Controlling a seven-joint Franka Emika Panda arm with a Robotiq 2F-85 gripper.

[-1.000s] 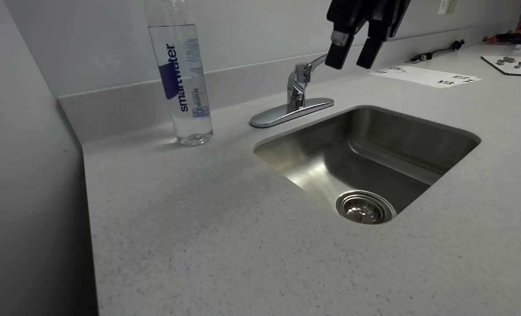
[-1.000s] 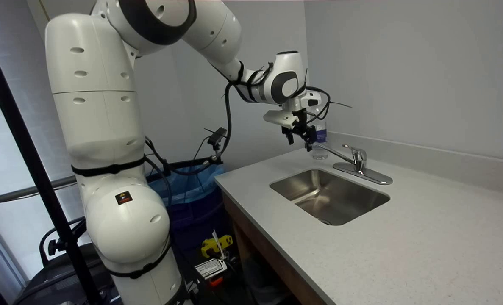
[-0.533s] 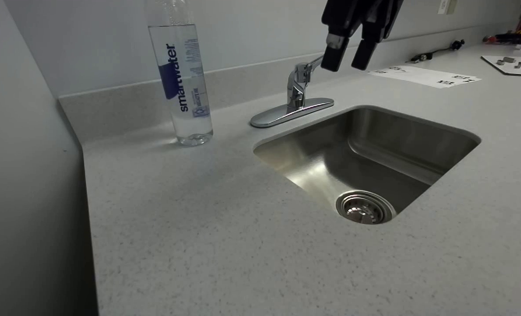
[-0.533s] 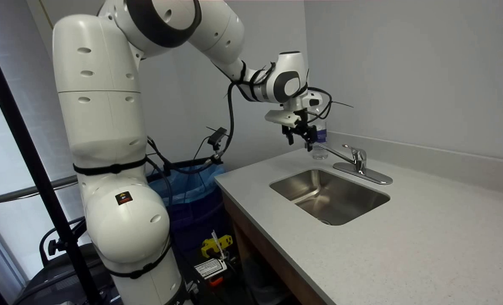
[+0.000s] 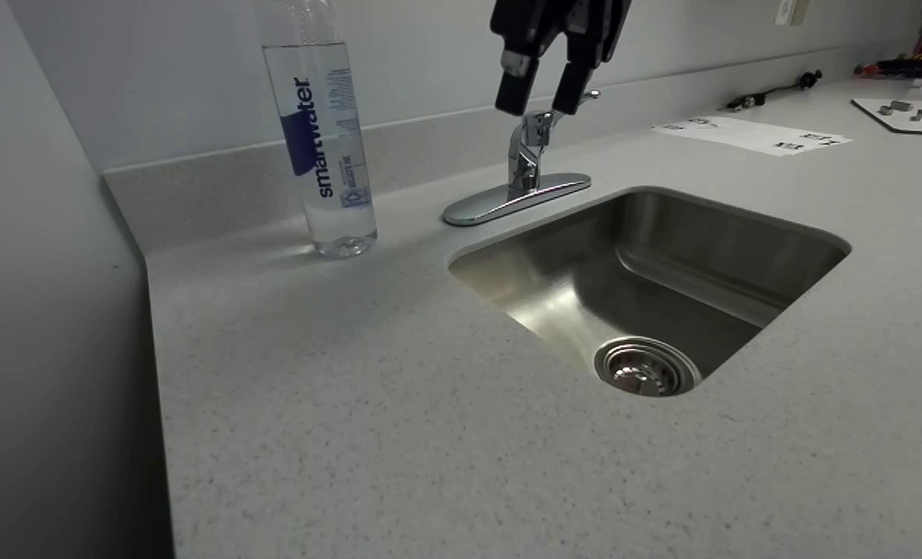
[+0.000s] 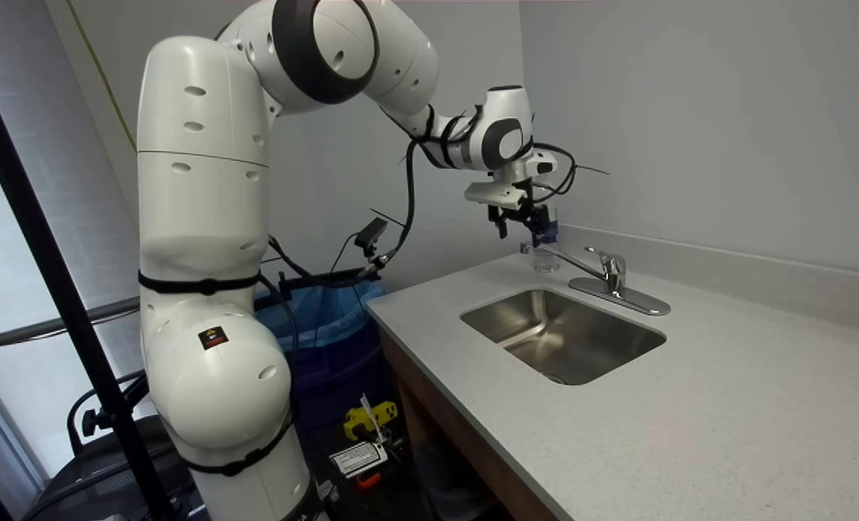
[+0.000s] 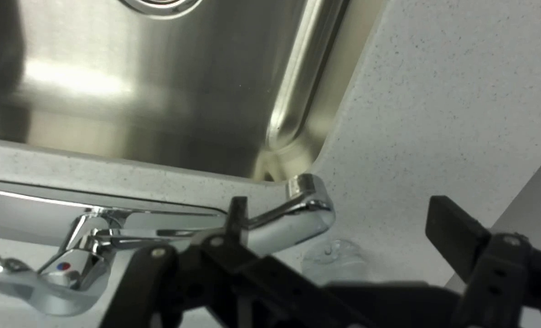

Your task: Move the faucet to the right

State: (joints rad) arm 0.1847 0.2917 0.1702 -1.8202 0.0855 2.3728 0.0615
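Note:
The chrome faucet (image 5: 524, 159) stands behind the sink, its oval base plate flat on the counter. In an exterior view (image 6: 614, 273) its slim spout reaches left to my gripper. My black gripper (image 5: 542, 107) is open and empty, just above the spout's end; it also shows in an exterior view (image 6: 520, 235). In the wrist view the gripper (image 7: 337, 204) has its fingers wide apart. The faucet's spout tip (image 7: 309, 214) appears between them, nearer the left finger, which covers part of the spout. I cannot tell whether they touch. The lever with the red-blue dot shows at lower left.
A clear water bottle (image 5: 322, 155) stands upright beside the faucet, behind my gripper in an exterior view (image 6: 547, 262), and its base (image 7: 334, 262) shows under the fingers. The steel sink (image 5: 709, 272) lies in front. A wall and low backsplash (image 5: 429, 155) run behind.
My open gripper has moved left in an exterior view, and slightly right and up in an exterior view with the whole arm. The faucet and bottle have not moved.

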